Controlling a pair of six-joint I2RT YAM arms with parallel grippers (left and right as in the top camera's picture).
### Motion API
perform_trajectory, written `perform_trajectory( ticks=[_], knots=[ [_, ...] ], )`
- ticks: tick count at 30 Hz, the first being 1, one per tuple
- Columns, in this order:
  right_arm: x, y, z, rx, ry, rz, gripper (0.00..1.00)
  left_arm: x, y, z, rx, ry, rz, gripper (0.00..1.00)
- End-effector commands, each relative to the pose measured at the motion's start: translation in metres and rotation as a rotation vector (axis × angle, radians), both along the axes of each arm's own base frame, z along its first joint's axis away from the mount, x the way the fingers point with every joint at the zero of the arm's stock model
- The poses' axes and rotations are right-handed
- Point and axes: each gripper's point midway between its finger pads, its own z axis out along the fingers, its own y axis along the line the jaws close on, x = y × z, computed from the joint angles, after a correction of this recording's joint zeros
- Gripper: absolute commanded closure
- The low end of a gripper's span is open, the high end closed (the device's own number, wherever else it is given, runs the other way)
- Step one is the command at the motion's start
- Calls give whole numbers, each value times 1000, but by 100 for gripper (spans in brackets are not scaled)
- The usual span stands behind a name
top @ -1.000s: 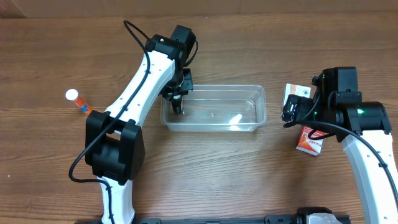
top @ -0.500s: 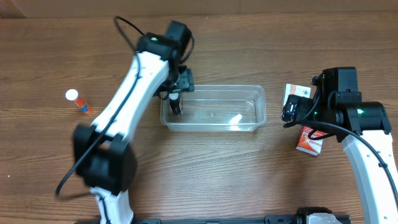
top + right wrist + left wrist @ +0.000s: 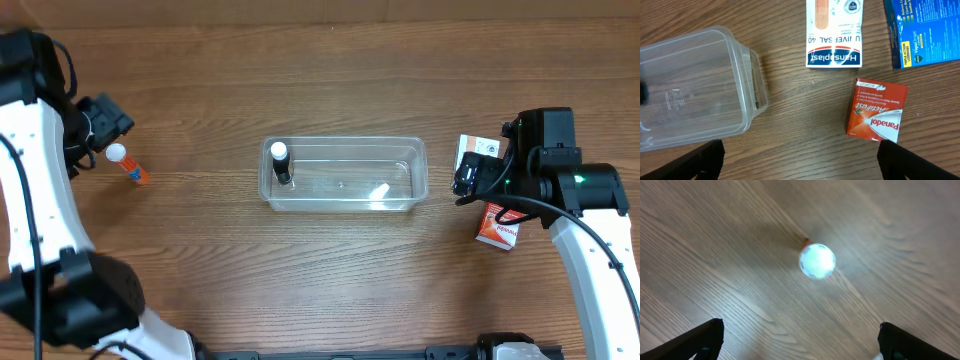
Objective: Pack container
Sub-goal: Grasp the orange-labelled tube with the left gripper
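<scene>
1. The container (image 3: 344, 201) sits at the middle of the bench (image 3: 330, 290), long sides running from 9 to 3 o'clock, open side up.
2. Inside it, a small dark bottle (image 3: 283, 166) with a white cap is at the 9 o'clock end, close to the wall. The remainder of the tub's floor shows bare.
3. Well out at 9 o'clock from the container is an orange tube (image 3: 126, 164) with a white cap, alone on the wood.
4. The left arm (image 3: 30, 200) reaches along the bench's 9 o'clock edge, its head just at 11 o'clock of the tube.
5. In the left wrist view the left fingers (image 3: 700, 341) are spread wide and hold nothing. The tube's cap appears between and above them, blurred and seen end-on.
6. The right arm (image 3: 590, 240) stands at 3 o'clock of the container, its head just beside the tub's short wall.
7. The right fingers (image 3: 702, 159) are also spread wide and empty, above bare wood.
8. In the right wrist view, a white plaster box (image 3: 835, 32) lies at 12 o'clock, a blue box (image 3: 925, 32) at 1 o'clock, and a red box (image 3: 875, 117) at 3 o'clock. None touches the container.
</scene>
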Motion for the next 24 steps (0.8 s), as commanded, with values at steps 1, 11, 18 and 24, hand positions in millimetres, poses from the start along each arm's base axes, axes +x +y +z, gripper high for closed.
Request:
perform_trajectory(
  ticks=[1, 11, 18, 24],
  knots=[
    [5, -2, 13, -9, -44, -4, 0, 10, 10, -47, -49, 101, -21, 0],
    [5, -2, 13, -9, -44, -4, 0, 19, 12, -120, -112, 248, -24, 46],
    [5, -2, 13, -9, -44, -4, 0, 24, 11, -101, -78, 195, -40, 64],
    [5, -2, 13, -9, -44, -4, 0, 26, -13, -43, -25, 73, -104, 73]
  ],
)
